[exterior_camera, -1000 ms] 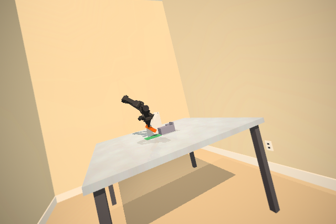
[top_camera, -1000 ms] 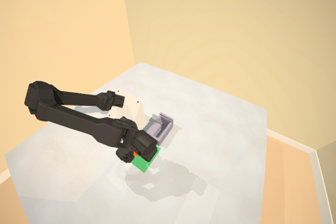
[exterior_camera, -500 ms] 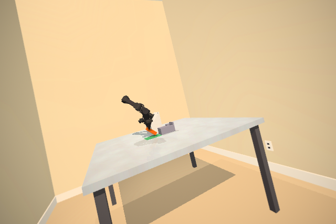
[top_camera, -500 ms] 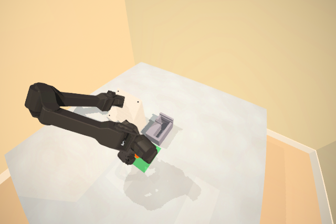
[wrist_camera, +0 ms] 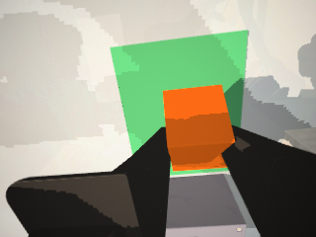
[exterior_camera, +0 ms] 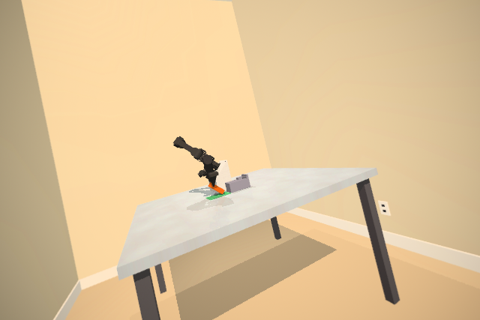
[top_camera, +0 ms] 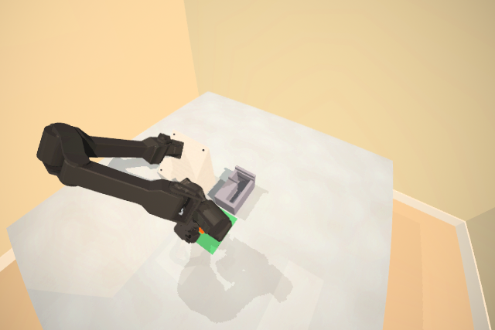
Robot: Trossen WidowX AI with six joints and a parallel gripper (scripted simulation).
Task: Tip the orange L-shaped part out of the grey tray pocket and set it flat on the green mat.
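Jaws clamped on the orange part (wrist_camera: 197,125), which hangs tilted just below them over the green mat (wrist_camera: 148,79). You should level it, lower until flat, then release; tray (top_camera: 233,189) stays behind.

Arm (top_camera: 131,190) hides most of orange part (top_camera: 201,230).
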